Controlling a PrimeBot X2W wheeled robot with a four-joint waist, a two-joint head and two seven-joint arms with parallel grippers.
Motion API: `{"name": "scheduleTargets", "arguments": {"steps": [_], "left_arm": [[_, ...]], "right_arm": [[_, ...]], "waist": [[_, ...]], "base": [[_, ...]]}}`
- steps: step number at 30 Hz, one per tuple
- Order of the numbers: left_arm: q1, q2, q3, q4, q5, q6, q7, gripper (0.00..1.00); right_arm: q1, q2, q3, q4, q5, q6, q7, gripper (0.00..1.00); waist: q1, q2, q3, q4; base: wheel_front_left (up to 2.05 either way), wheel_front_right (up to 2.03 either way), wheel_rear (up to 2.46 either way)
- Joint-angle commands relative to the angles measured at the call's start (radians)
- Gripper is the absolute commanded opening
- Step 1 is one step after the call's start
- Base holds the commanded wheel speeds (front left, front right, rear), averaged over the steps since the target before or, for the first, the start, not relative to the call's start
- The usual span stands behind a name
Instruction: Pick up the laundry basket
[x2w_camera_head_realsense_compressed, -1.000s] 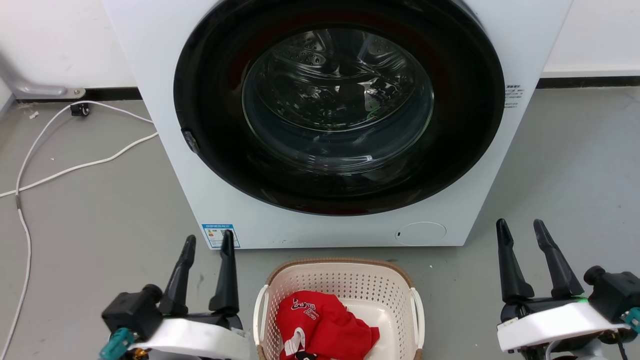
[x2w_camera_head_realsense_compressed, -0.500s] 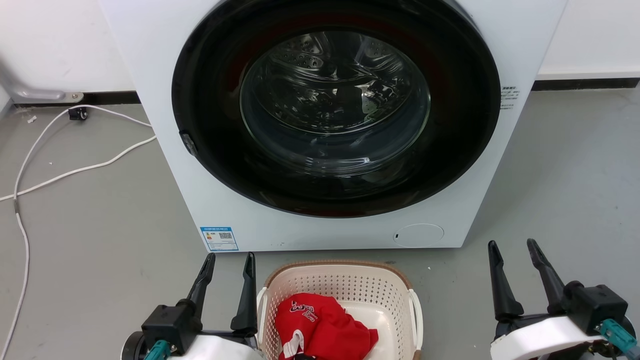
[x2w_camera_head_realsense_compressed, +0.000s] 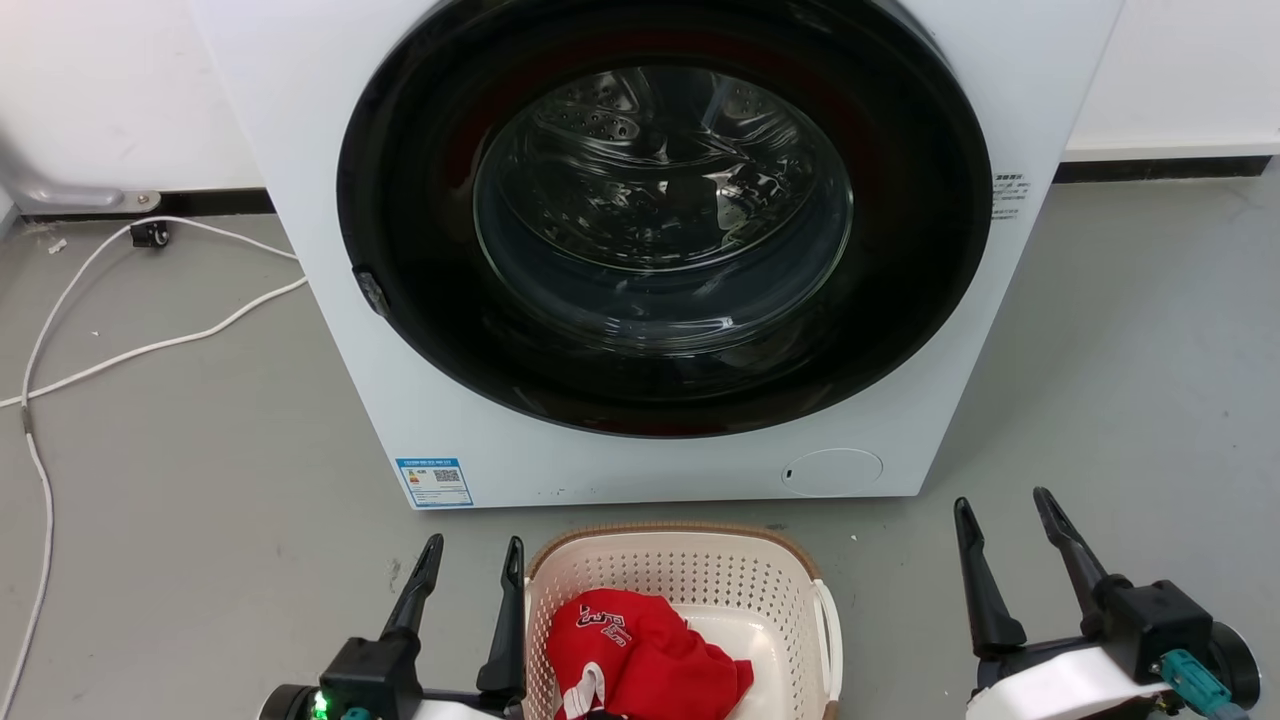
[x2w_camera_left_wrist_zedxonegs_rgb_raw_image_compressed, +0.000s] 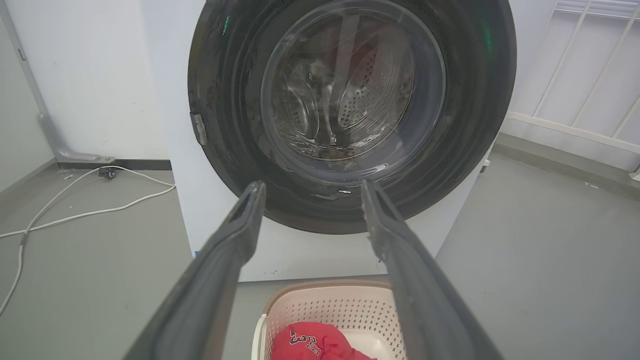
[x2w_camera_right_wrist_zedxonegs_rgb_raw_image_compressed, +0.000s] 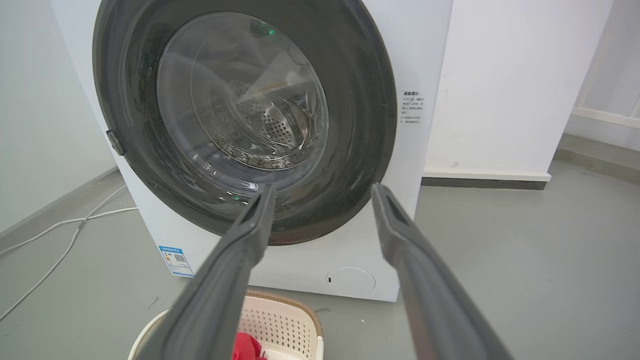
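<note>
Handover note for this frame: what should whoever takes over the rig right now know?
Left gripper: open and empty. Its inner finger lies along the left rim of the laundry basket; I cannot tell if it touches.
Right gripper: open and empty, off to the basket's right and apart from it.
Basket: on the floor before the washing machine, with a red garment inside.
Done: nothing gripped or lifted.
To do: probably bring the right gripper in, grip both sides, lift.

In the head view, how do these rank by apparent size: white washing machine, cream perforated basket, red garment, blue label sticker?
Largest to smallest:
1. white washing machine
2. cream perforated laundry basket, partly cropped
3. red garment inside it
4. blue label sticker
</note>
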Motion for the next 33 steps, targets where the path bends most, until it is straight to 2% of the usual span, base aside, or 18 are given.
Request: {"name": "scheduleTargets", "arguments": {"steps": [1,23,33], "left_arm": [[0.012,-0.001,0.002,-0.001,0.024,-0.003,-0.011,1.00],[0.041,-0.034,0.023,-0.018,0.186,-0.037,-0.052,1.00],[0.050,-0.044,0.052,-0.014,0.152,-0.052,-0.050,1.00]], "right_arm": [[0.013,0.000,0.006,-0.004,-0.023,0.000,-0.008,1.00],[0.026,0.001,0.018,-0.016,-0.161,0.000,-0.048,1.00],[0.023,0.001,0.014,0.004,-0.066,0.000,-0.046,1.00]], "waist": [[0.0001,0.0000,0.000,-0.001],[0.0001,0.0000,-0.001,-0.004],[0.0001,0.0000,-0.005,-0.004]], "base": [[0.00,0.00,0.00],[0.00,0.00,0.00],[0.00,0.00,0.00]]}}
